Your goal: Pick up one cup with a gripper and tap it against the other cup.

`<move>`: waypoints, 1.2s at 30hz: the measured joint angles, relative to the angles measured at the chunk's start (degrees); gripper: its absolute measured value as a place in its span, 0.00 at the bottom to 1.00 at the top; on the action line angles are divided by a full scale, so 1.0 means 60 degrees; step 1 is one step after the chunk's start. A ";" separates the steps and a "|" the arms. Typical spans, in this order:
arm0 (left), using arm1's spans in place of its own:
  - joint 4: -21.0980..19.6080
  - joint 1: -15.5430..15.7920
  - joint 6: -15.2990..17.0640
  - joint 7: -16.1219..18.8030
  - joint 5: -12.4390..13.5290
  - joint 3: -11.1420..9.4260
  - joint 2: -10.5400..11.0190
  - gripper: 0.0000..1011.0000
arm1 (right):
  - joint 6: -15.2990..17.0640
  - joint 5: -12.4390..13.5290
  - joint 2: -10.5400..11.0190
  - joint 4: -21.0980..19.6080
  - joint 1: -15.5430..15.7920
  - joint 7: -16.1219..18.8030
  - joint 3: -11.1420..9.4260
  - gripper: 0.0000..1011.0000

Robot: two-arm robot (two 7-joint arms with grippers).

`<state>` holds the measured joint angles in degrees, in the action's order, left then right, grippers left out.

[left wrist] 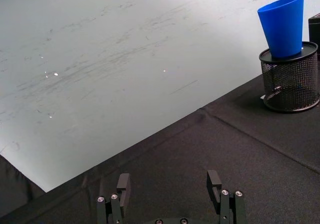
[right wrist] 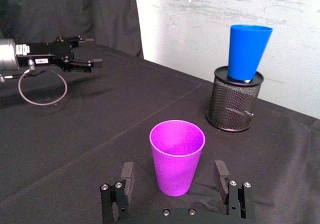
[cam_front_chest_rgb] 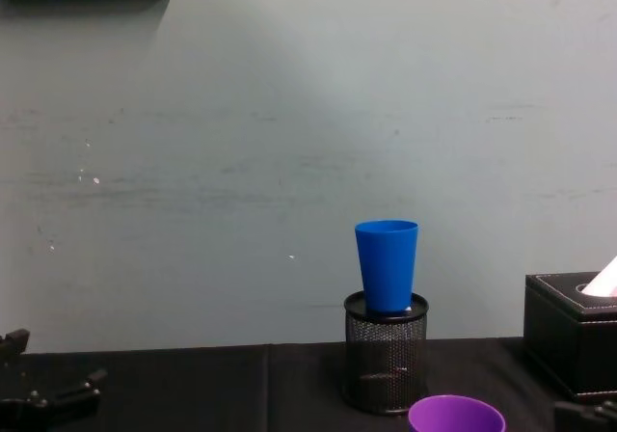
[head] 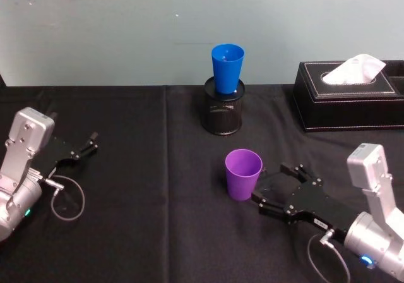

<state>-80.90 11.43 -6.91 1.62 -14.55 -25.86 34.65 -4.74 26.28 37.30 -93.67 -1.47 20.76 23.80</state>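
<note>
Purple cup [head: 243, 172]: upright on desk [head: 158, 201].
Right claw [head: 269, 184]: wide, just short of purple cup, not closed on it.
Blue cup [head: 227, 68]: behind purple cup, on top of mesh holder [head: 222, 115].
Left claw [head: 86, 146]: wide, well left of purple cup.

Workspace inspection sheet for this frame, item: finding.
Surface: black cloth, flat.
Job's things: purple cup upright on the cloth; blue cup upright on top of the mesh pen holder.
Clutter: tissue box, back right.
Grippers: right gripper open, fingers just short of the purple cup, not gripping; left gripper open, idle at far left.
Cables: left wrist loop, right wrist loop.
Surroundings: pale wall behind.
</note>
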 joint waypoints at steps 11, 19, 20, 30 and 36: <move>0.0000 0.0000 0.0000 0.0000 0.0000 0.0000 0.0000 0.99 | 0.0083 -0.0406 -0.0741 0.0958 -0.0616 0.0261 0.0179 0.99; 0.0000 0.0000 0.0000 0.0000 0.0000 0.0000 -0.0001 0.99 | 0.0097 -0.0449 -0.1277 0.1644 -0.0997 0.0551 0.0230 0.99; 0.0000 0.0000 0.0000 0.0000 0.0000 0.0000 0.0000 0.99 | 0.0097 -0.0452 -0.1376 0.1765 -0.1058 0.0601 0.0229 0.99; 0.0000 0.0000 0.0000 0.0000 0.0000 0.0000 0.0000 0.99 | -0.0095 -0.0664 -0.1898 0.2438 -0.1467 0.0815 0.0163 0.99; 0.0000 0.0000 0.0000 0.0000 0.0000 0.0000 0.0000 0.99 | -0.0182 -0.0843 -0.2157 0.2820 -0.1734 0.0964 0.0148 0.99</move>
<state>-80.90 11.43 -6.91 1.62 -14.55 -25.86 34.65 -5.83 21.23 24.36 -76.75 -11.88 26.55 24.68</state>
